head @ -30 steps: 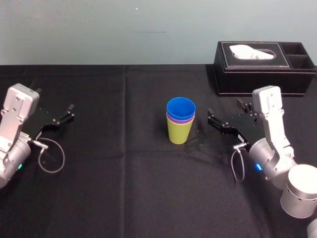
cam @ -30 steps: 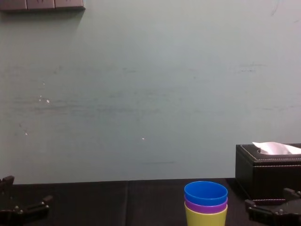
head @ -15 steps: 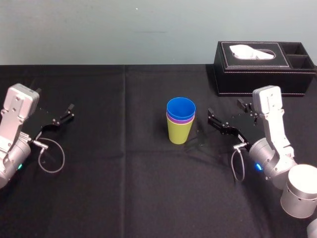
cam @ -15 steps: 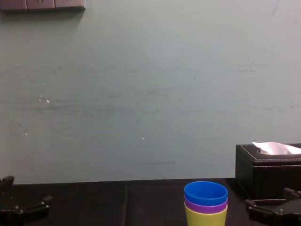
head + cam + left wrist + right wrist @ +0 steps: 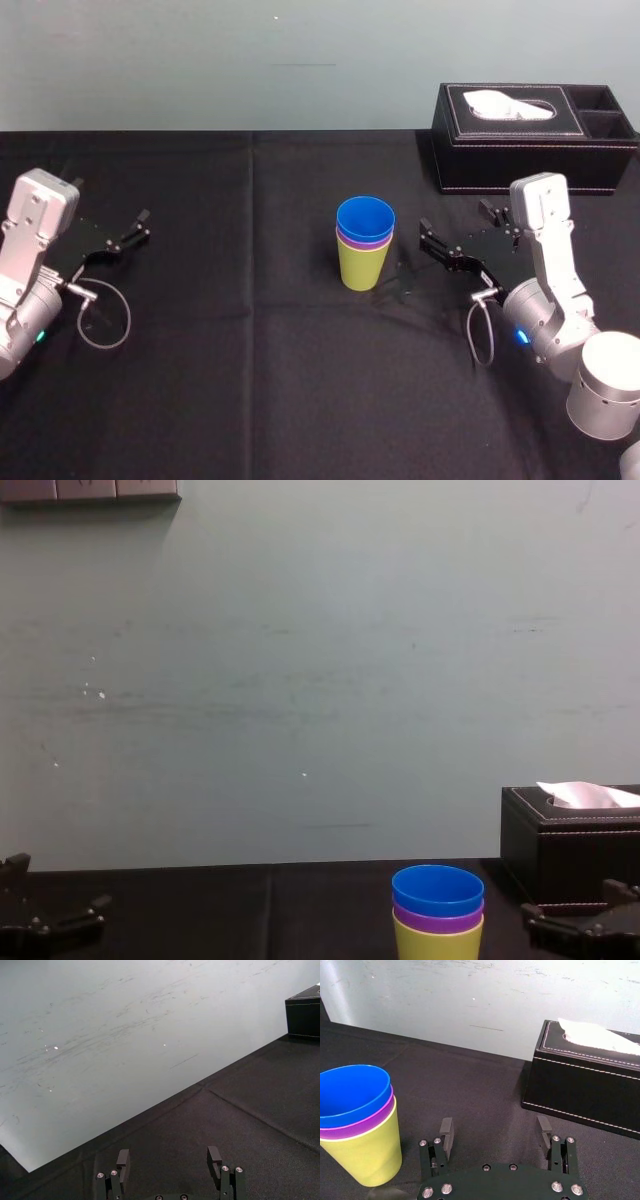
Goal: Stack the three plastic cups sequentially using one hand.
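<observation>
Centrally on the black tabletop [image 5: 250, 380] stand three nested tapered plastic cups [image 5: 364, 246], blue, purple, yellow-green; black left gripper [image 5: 169, 1152] and right gripper [image 5: 495, 1122] both gape empty.

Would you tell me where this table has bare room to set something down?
Bare: the black table between the left gripper and the nested blue, purple and yellow-green plastic cups, and the near strip before them. Crowded: the right, where the right gripper sits beside the cups, before the black rectangular tissue box.
</observation>
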Robot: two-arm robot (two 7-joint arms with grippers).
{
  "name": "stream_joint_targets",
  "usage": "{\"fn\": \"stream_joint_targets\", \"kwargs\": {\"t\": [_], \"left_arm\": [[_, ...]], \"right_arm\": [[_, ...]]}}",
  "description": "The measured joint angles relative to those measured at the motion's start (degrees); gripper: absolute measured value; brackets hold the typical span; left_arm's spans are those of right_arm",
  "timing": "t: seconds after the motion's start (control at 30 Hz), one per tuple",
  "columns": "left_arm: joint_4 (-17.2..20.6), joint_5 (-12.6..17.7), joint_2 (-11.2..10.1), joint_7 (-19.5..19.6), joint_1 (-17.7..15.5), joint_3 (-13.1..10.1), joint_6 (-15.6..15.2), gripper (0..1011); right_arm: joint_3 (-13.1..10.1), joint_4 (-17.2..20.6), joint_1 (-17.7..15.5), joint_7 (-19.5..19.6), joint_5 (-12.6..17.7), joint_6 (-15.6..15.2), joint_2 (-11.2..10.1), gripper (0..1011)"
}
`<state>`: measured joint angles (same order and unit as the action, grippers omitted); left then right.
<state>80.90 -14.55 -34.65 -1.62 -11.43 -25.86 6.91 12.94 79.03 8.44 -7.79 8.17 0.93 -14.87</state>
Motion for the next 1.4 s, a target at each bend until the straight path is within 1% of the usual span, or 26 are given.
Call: {"fn": "stream_joint_targets", "kwargs": {"t": [1.4], "left_arm": [[0.00, 0.00, 0.00, 0.00, 0.00, 0.00, 0.00, 1011]], "right_arm": [[0.00, 0.00, 0.00, 0.00, 0.00, 0.00, 0.00, 1004]]}}
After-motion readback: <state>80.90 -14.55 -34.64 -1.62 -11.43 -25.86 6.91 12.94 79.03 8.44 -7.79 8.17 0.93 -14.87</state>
